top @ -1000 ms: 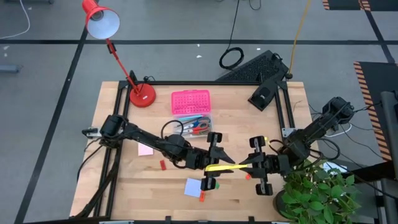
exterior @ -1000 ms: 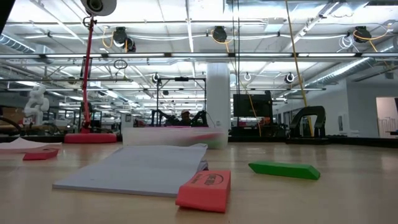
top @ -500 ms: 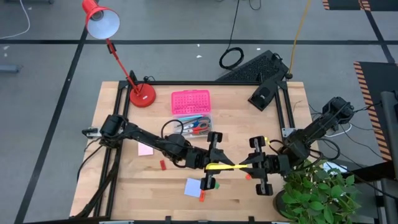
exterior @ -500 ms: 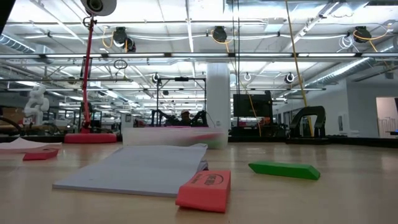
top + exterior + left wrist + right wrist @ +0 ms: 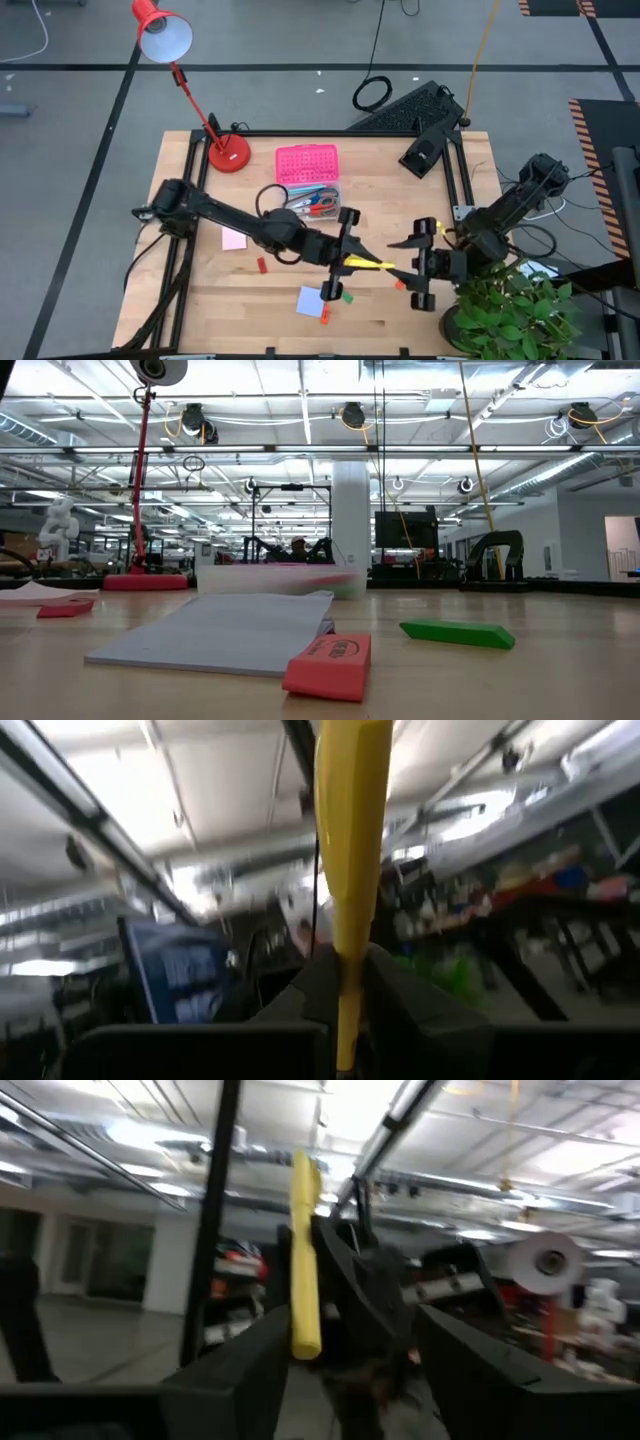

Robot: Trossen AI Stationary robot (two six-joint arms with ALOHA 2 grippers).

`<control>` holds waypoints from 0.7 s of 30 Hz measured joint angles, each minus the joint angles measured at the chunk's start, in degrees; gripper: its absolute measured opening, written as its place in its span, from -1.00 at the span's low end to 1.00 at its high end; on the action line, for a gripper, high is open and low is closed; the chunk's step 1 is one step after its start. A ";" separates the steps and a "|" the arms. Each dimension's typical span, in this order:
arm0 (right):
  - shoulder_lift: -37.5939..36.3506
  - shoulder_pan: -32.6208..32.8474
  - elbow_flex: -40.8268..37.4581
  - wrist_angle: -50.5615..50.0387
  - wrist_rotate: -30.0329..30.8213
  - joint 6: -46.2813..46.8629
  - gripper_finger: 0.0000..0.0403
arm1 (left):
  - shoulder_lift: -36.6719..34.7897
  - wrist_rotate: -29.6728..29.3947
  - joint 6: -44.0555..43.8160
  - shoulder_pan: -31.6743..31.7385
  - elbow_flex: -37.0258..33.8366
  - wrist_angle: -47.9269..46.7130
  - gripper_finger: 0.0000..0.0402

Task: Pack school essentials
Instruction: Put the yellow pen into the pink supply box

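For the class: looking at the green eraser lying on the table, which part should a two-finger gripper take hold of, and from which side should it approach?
Grip the green eraser across its short width, near the middle, coming straight down from above. It lies flat on the table as a low, long slab with bare wood around it, so only its long side faces offer the fingers a hold.

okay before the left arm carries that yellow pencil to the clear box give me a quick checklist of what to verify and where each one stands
1. Left gripper shut on the yellow pencil: ok.
2. Right gripper open and off the pencil: ok.
3. Pencil seated between the left fingers, wrist view: ok.
4. Clear box uncovered, pink lid lying beside it: ok.
5. Spare room in the box beside the scissors: cannot tell.
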 joint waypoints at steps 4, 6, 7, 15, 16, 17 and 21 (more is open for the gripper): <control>-1.00 1.42 -0.02 -2.59 4.62 -0.13 0.16 | -5.63 -4.73 1.54 0.21 0.00 -15.19 -0.80; -1.58 2.00 -0.02 -3.53 7.09 -0.06 0.19 | -8.38 -7.94 2.54 0.19 0.00 -22.70 -0.80; -1.84 2.31 -0.04 -3.99 8.63 -0.04 0.20 | -10.04 -10.05 2.88 0.19 0.00 -27.04 -0.80; -4.82 4.02 -0.04 -10.70 26.64 -0.18 0.21 | -19.72 -35.22 1.93 1.43 0.07 -62.60 -0.80; -5.17 4.04 -0.04 -11.45 29.14 -0.19 0.21 | -20.26 -37.74 0.97 2.07 0.07 -65.82 -0.80; -5.51 4.03 -0.04 -12.38 31.40 -0.21 0.21 | -20.68 -39.54 -0.11 2.71 0.07 -69.26 -0.80; -5.99 4.03 -0.04 -13.97 38.05 -1.40 0.20 | -21.18 -40.72 -5.22 6.62 0.06 -80.98 -0.79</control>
